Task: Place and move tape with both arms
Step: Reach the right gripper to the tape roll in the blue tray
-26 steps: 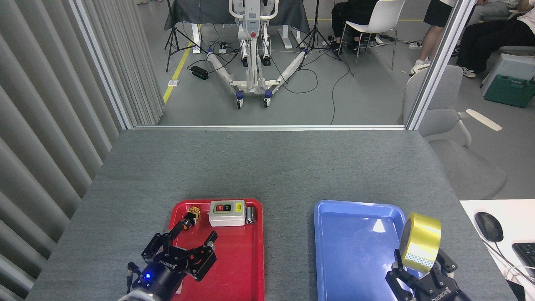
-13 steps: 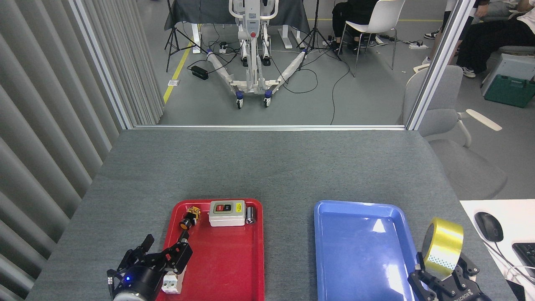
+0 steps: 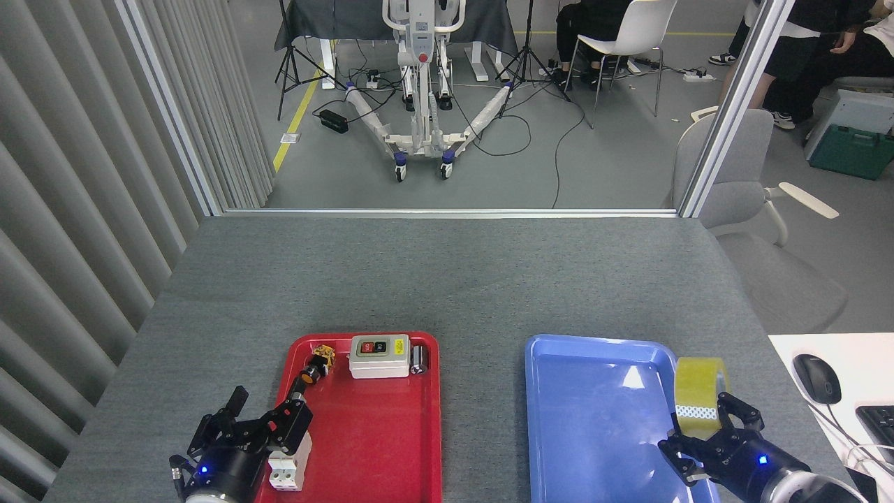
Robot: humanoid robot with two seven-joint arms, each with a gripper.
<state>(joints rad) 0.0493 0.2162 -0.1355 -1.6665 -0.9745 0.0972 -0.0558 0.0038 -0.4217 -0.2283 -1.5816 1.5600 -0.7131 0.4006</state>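
Black fingers of the left gripper [image 3: 241, 426] are spread open over the near left edge of the red tray [image 3: 377, 447], beside a white breaker [image 3: 285, 469]. Yellow tape [image 3: 700, 397] is clamped on edge in the right gripper [image 3: 705, 436], at the right rim of the blue tray [image 3: 594, 419]. Farther back on the red tray, a grey switch box [image 3: 379, 355] is seen, with a small orange-tipped part [image 3: 312, 369] to its left.
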